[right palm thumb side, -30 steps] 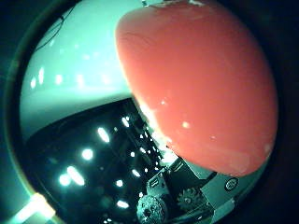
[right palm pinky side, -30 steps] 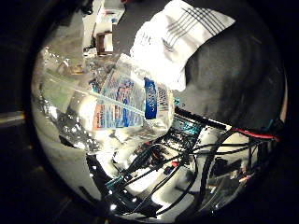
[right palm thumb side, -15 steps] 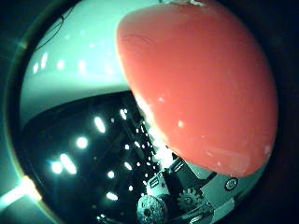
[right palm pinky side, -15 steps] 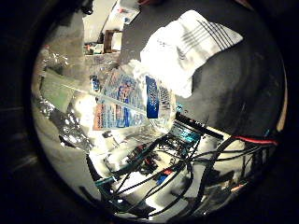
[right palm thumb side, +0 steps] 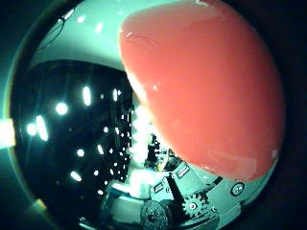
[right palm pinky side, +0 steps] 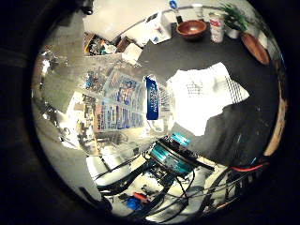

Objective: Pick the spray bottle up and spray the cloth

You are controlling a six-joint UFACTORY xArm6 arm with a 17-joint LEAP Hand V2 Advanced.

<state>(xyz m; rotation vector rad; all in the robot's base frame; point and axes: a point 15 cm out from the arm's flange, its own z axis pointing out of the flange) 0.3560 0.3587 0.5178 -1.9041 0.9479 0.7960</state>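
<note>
A clear spray bottle (right palm pinky side: 126, 110) with a blue and white label lies close against my palm and fills much of the little finger side view. Its red rounded top (right palm thumb side: 206, 86) fills most of the thumb side view. Teal and white parts stand beyond the bottle's body, and the hand shows geared parts (right palm thumb side: 192, 201) under the red top. The fingers appear curled round the bottle. Beyond the bottle, a white cloth (right palm pinky side: 206, 96) with thin dark stripes lies crumpled on the dark table (right palm pinky side: 234, 136), apart from the bottle.
At the table's far side stand a wooden bowl (right palm pinky side: 191, 29), a can (right palm pinky side: 216, 26), a small potted plant (right palm pinky side: 233, 18) and a white box (right palm pinky side: 157, 28). A wooden plate (right palm pinky side: 255, 47) lies beside the plant. Ceiling lights show in the thumb side view.
The whole view has swung, bringing the table's far side and its objects into sight. The bottle keeps its place against the palm. The cloth lies as before.
</note>
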